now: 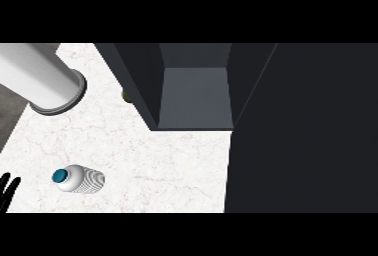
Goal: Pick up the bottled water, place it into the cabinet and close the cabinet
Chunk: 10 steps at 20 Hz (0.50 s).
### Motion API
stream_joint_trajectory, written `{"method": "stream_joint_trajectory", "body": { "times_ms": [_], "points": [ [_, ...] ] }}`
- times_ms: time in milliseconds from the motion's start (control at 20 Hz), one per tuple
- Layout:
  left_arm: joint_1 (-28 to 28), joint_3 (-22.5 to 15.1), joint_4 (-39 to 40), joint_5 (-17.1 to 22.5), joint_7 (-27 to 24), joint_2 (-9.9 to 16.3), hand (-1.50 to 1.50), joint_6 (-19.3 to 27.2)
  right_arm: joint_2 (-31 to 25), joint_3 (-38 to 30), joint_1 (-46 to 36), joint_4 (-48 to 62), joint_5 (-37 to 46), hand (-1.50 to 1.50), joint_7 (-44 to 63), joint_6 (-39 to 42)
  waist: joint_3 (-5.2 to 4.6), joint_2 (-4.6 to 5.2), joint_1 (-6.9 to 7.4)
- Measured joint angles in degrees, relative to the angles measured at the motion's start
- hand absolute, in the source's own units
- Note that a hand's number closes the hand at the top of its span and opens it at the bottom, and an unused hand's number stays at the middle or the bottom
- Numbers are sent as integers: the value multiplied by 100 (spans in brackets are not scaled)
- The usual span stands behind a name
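The bottled water (80, 180) stands on the marble counter (162, 165) at the lower left, seen from above as a white ribbed body with a teal cap. The dark cabinet (140, 75) is open at the back, its grey inner floor (196, 97) showing bare. Its door (303, 135) is swung out and fills the right side of the view. Only the black fingers of my left hand (7, 191) show at the lower left edge, straight and pointing up, resting a short way left of the bottle and apart from it. My right hand is out of sight.
A large white cylinder (40, 77) with a grey rim lies at the upper left. A small olive object (126, 95) peeks out beside the cabinet's left wall. The counter's edge runs along the far left, beside a grey surface (11, 115).
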Motion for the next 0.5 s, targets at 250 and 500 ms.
{"method": "stream_joint_trajectory", "body": {
  "times_ms": [250,500],
  "points": [
    [-623,14,1052,-524,-454,125,-150,-73,-57,-42,56,-45,-62,-150,2,69,-1,2,-11],
    [-1007,43,2027,-807,-804,212,-150,-159,-56,29,187,-127,6,-150,-86,112,-2,3,-17]
  ]
}}
